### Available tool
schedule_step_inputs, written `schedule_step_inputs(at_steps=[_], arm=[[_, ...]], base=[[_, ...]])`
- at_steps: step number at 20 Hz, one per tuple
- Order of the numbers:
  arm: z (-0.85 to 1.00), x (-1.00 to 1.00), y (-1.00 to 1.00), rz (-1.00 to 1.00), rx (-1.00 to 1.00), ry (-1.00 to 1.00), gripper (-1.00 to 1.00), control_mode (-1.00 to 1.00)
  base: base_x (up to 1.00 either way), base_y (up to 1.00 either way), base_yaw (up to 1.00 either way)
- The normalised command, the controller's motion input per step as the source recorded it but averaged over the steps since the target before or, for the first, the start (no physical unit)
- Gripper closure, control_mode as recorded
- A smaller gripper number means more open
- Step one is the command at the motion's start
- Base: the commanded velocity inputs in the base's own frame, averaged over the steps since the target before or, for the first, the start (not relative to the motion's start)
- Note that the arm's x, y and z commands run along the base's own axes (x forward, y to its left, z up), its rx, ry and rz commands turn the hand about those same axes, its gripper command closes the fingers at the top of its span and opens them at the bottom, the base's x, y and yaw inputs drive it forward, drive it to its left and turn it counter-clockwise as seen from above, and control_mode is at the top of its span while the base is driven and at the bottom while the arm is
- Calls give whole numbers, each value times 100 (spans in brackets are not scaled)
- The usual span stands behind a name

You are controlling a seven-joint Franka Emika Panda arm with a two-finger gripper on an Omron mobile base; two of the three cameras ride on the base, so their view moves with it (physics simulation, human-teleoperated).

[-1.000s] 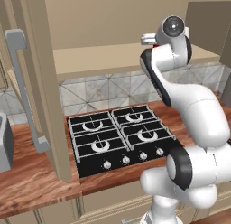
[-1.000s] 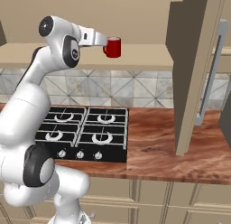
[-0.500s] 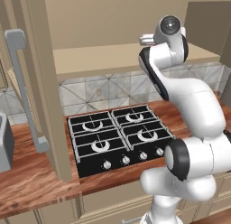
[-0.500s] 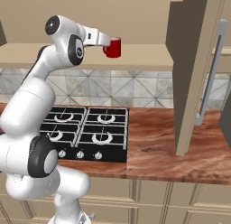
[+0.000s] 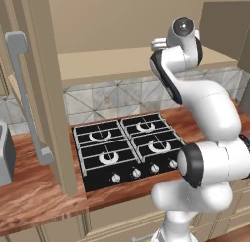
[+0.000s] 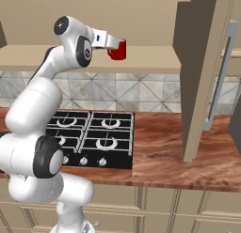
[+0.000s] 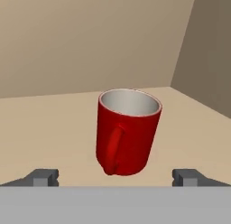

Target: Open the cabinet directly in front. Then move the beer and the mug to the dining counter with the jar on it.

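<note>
Cabinet [image 6: 207, 63] doors are swung wide, so I'm on the mug [image 7: 127, 130] pick now. Mug stands upright on the cabinet shelf [image 7: 49, 123], handle turned toward my hand cam, pale inside visible from slightly above. In the right base view it sits just past the end of the hand, above the hob [image 6: 92, 138]. Gripper [image 7: 116, 177] has its jaws spread wide, nothing held; the two fingertips [image 7: 43, 177] flank the mug w/ clear gaps either side, mug roughly centred but a touch right of mid. My read: pre-grasp, not yet in contact. To do this well I'd push fwd a bit more so the pads reach the body of the mug, not just the handle side, and nudge right to centre it. The handle faces me, so the jaws would close across the round body, which should be ok, but it can twist or skid on the shelf if one pad lands first, so close slow and even. Keep the hand level so the mug doesn't tip when lifted, then lift only slightly before backing out, minding the shelf edge and the open door on the right. Can't see the beer from here; dining counter and jar also out of sight, so that's for after.
</note>
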Motion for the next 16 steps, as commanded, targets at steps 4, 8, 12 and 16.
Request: schedule_step_inputs(at_steps=[4, 8, 12, 16], arm=[[0, 25, 0, 0, 0, 0, -100, -100], [-3, 20, 0, 0, 0, 0, -100, -100], [-9, 21, 0, 0, 0, 0, -100, -100], [-9, 19, -2, 0, 0, 0, -100, -100]], base=[[0, 0, 0], [0, 0, 0], [0, 0, 0], [0, 0, 0]])
